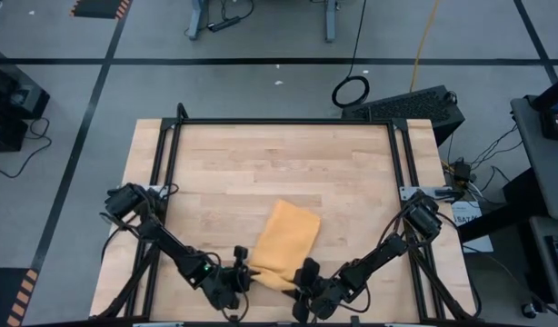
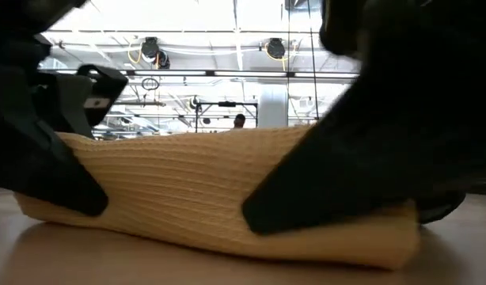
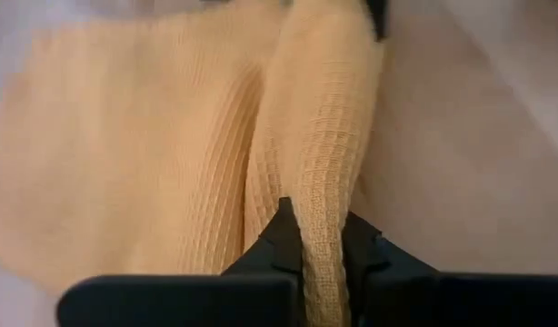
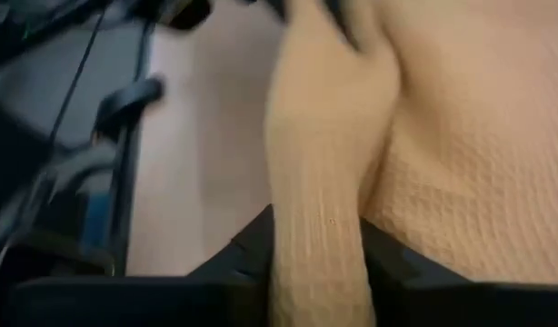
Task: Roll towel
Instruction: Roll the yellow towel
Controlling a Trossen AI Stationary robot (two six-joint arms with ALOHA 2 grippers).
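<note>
Towel (image 1: 284,243) at table (image 1: 261,163) six o'clock edge, soft, limp, waffle-textured, near hem rolled. Left gripper (image 1: 240,275) clamped on roll's seven o'clock end, right gripper (image 1: 304,277) pinching five o'clock end. Best hold: both ends, light.

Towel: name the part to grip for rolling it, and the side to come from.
Grip the rolled fold along the towel's near edge, coming from the table's front. That edge is already bunched into a thick ridge that jaws can straddle, while the rest lies flat. The left gripper and right gripper each pinch one end of it.
</note>
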